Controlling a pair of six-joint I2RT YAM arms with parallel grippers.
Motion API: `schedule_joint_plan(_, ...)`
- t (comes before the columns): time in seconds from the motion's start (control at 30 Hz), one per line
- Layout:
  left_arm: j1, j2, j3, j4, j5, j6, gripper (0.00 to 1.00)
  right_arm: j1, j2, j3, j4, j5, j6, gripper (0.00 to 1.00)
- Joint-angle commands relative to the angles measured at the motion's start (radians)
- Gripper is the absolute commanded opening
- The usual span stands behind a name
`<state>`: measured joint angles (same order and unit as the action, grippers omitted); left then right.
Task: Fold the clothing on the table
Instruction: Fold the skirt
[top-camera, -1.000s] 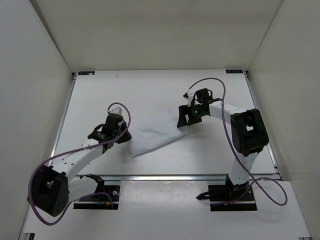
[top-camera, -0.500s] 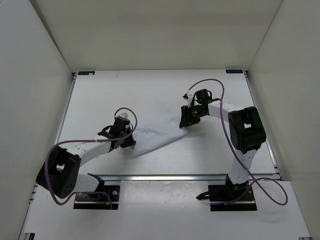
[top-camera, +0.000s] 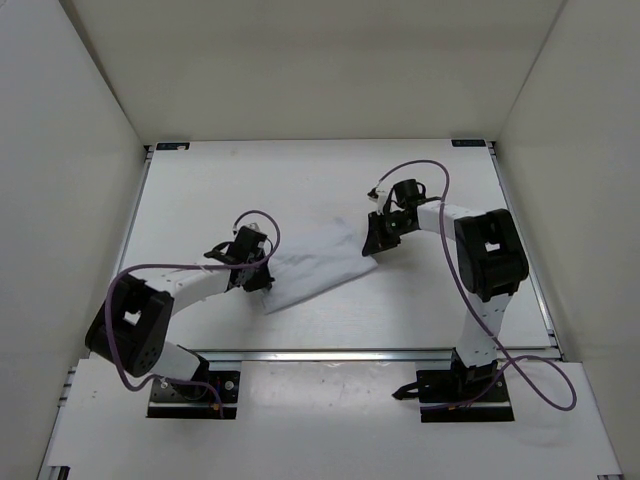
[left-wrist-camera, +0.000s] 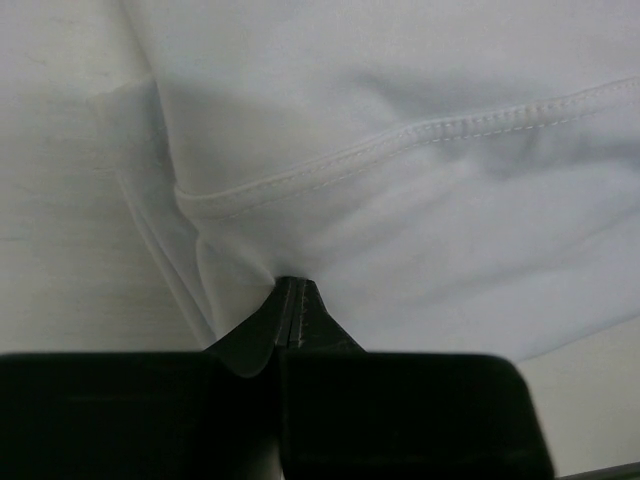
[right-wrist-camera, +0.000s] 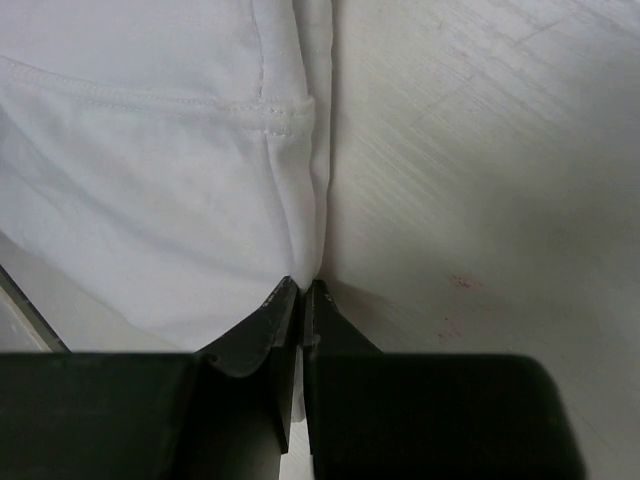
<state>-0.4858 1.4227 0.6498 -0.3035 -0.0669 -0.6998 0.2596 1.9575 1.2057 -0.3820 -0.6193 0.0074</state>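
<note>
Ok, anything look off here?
Nothing serious. The clothing lies askew, pinched at opposite edges by the left hand and right hand. Faint reddish specks mark the table beside the right one.

The clothing (left-wrist-camera: 400, 230) is thin white cloth, matt and soft, creased, with stitched hems. The bench (right-wrist-camera: 480, 150) is matt white with a fine brushed grain and faint reddish specks; its edge rails (top-camera: 350, 353) are pale metal. The jaws look black, smooth, dully shiny

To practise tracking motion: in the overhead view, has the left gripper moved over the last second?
Yes. The left gripper shifted right, away from the left rail of the table, onto the clothing.
</note>
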Motion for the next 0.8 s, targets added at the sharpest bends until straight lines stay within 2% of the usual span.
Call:
schedule_joint_plan(0.0,-0.010,0.079,0.066,-0.016,0.009,0.026,0.00,-0.048,0.000,0.008,-0.017,0.056,-0.029,0.00)
schedule_joint_plan(0.13,-0.017,0.204,0.178,-0.003,0.059,0.048,0.00,-0.137,-0.067,0.000,-0.038,0.058,-0.027,0.00)
schedule_joint_plan(0.37,-0.046,0.452,0.485,-0.048,0.197,0.128,0.00,-0.226,-0.183,-0.011,-0.037,0.059,-0.014,0.00)
schedule_joint_plan(0.53,-0.057,0.573,0.658,-0.124,0.222,0.166,0.02,-0.206,-0.212,0.057,-0.066,0.081,-0.012,0.01)
schedule_joint_plan(0.77,-0.037,0.625,0.725,-0.160,0.243,0.201,0.02,-0.109,-0.180,0.176,-0.112,0.101,0.034,0.00)
